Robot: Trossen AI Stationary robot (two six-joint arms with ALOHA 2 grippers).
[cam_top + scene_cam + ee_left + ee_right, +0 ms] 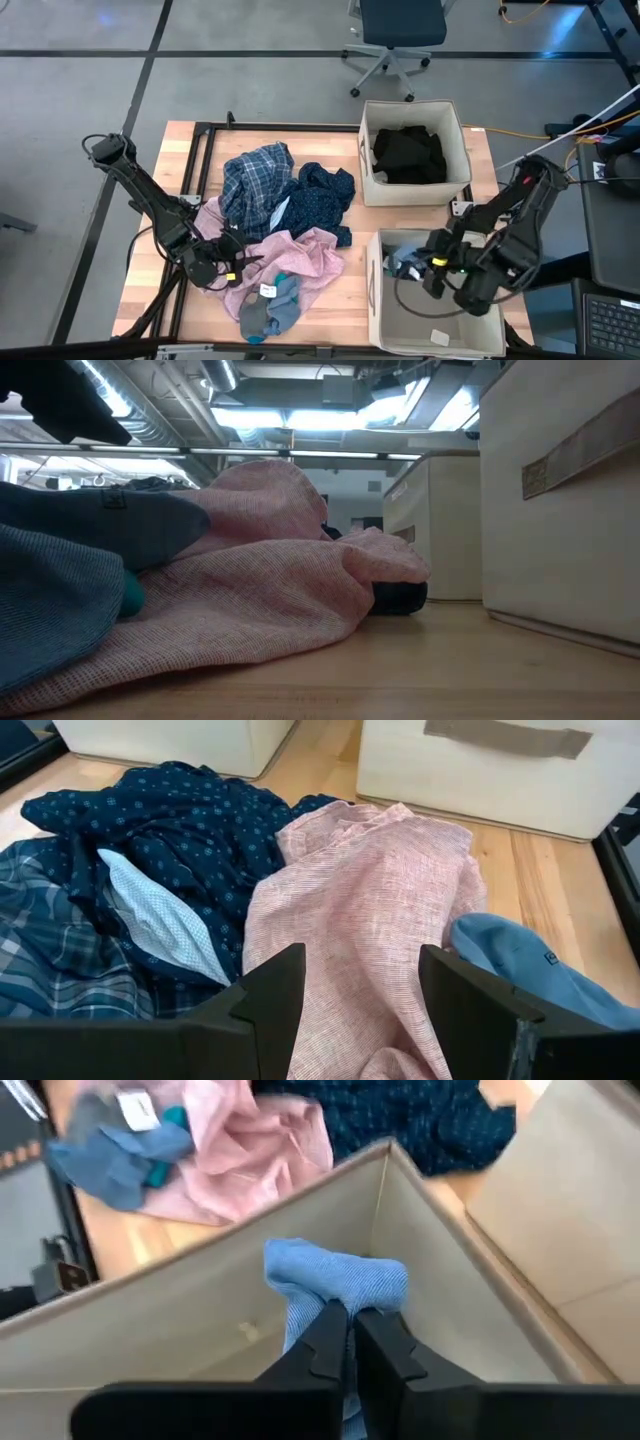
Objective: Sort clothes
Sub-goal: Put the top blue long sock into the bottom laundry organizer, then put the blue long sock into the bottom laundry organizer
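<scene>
A heap of clothes lies on the table: blue plaid, navy dotted, pale pink and grey-teal with a white tag. My left gripper is open at the pink garment's left part. Its fingers stand on either side of a pink ridge; I cannot tell whether they touch it. My right gripper is shut on a light blue garment over the near beige bin. Black clothes lie in the far bin. My right gripper pinches a bunched fold of the light blue garment between its two fingers. The fingers come from the table's right, slanting down. The bunch stands ahead of the fingertips and trails below them, inside the near bin by its left wall.
The two beige bins stand side by side at the table's right, the far one close to the navy garment. A white tag lies on the near bin's floor. A black frame runs along the table's left and far edges. An office chair stands beyond the table.
</scene>
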